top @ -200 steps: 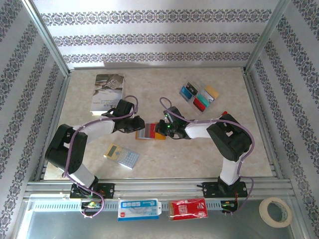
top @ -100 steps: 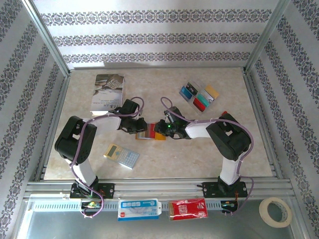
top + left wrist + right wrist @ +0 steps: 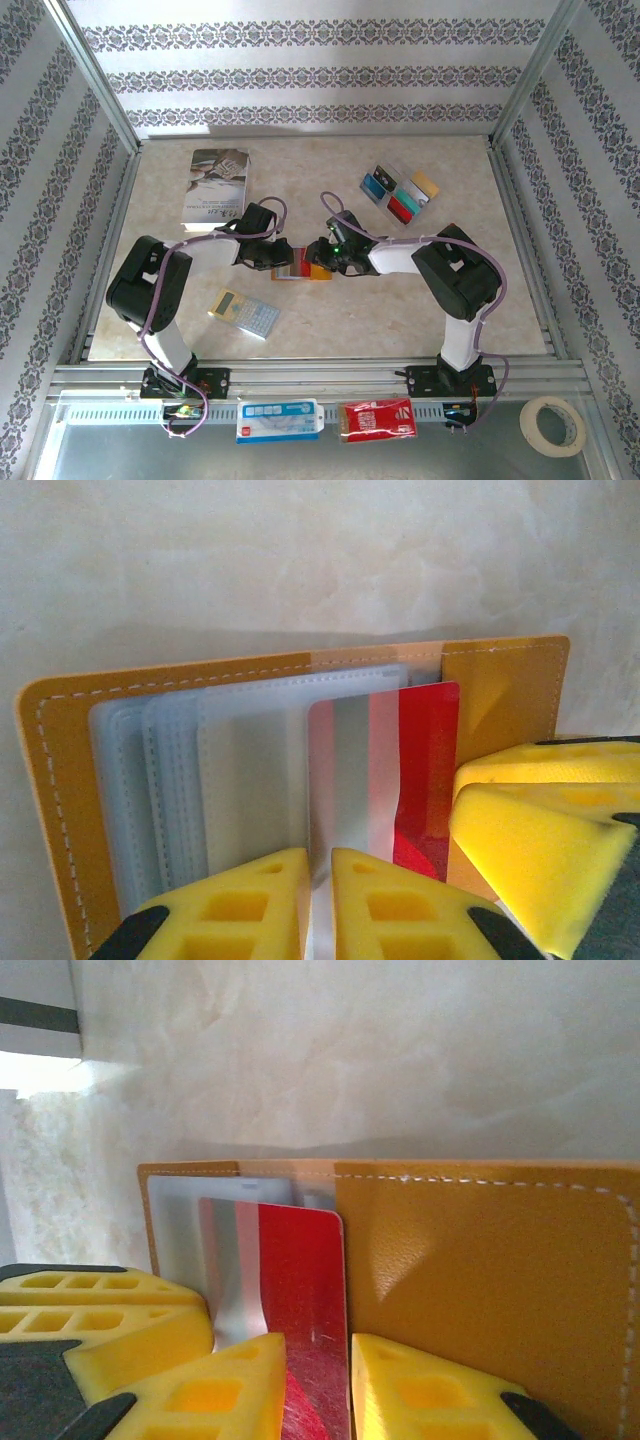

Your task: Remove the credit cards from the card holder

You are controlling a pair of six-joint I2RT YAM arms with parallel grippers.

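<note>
The left claw point(image 3: 320, 872) is slightly open over the orange-tan leather card holder's point(image 3: 60, 780) clear sleeve point(image 3: 250, 780); the right claw point(image 3: 318, 1362) is parted slightly around a red plastic card point(image 3: 300, 1280).

Lettering on the book point(image 3: 214, 185) cover, blue packet point(image 3: 278, 420) and red packet point(image 3: 377, 418) is too small to read.

The card holder point(image 3: 296, 268), orange-tan leather with clear grey-blue sleeves point(image 3: 240, 770), lies open and flat near the middle of the counter point(image 3: 330, 320). A red card point(image 3: 428, 770) with a silvery band lies against its sleeves. Teal, red and gold credit cards point(image 3: 400, 195) lie toward the far right corner.
</note>
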